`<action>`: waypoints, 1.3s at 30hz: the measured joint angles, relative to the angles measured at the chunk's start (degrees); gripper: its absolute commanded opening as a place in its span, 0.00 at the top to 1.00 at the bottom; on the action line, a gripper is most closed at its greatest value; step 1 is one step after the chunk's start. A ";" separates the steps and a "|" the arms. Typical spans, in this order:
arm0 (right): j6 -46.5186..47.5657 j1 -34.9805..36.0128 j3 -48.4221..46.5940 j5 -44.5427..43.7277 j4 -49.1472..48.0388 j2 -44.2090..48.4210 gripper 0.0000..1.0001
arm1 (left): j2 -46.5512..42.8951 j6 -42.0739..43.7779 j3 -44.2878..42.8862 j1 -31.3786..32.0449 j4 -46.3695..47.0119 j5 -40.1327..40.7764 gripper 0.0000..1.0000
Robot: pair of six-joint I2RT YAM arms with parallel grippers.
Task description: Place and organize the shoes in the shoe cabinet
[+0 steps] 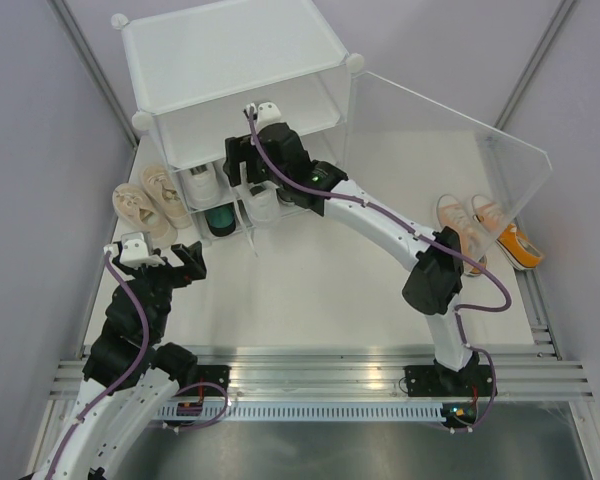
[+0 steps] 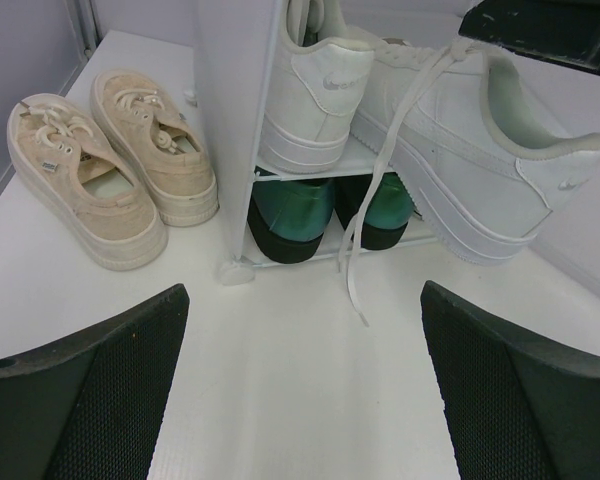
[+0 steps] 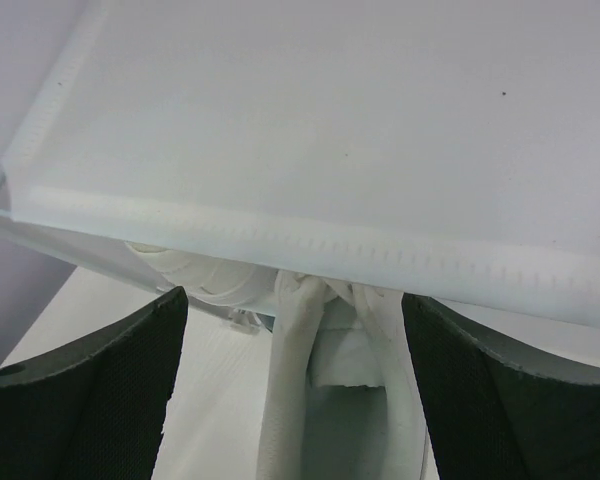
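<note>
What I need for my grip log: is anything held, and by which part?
Nothing. The right gripper stands open astride the white shoe, clear of one finger; the left gripper is open and empty.

White arm links, black joints and jaws — purple cables alongside.

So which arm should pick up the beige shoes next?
Probably the left one. The left gripper is open and hovers right by the beige shoes, which sit outside the shoe cabinet on its left. The right gripper is at the cabinet front, open around a white shoe.
</note>
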State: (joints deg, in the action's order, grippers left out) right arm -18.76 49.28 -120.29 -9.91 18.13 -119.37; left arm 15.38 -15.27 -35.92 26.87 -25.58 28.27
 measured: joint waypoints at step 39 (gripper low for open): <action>-0.59 0.57 47.95 5.70 -19.91 28.04 0.29 | 0.79 0.70 0.00 0.00 0.46 0.09 0.00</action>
State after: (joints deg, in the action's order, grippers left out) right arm -19.35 49.84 -72.34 -4.21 -1.78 -91.33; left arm 16.16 -14.57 -35.92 26.87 -25.12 28.36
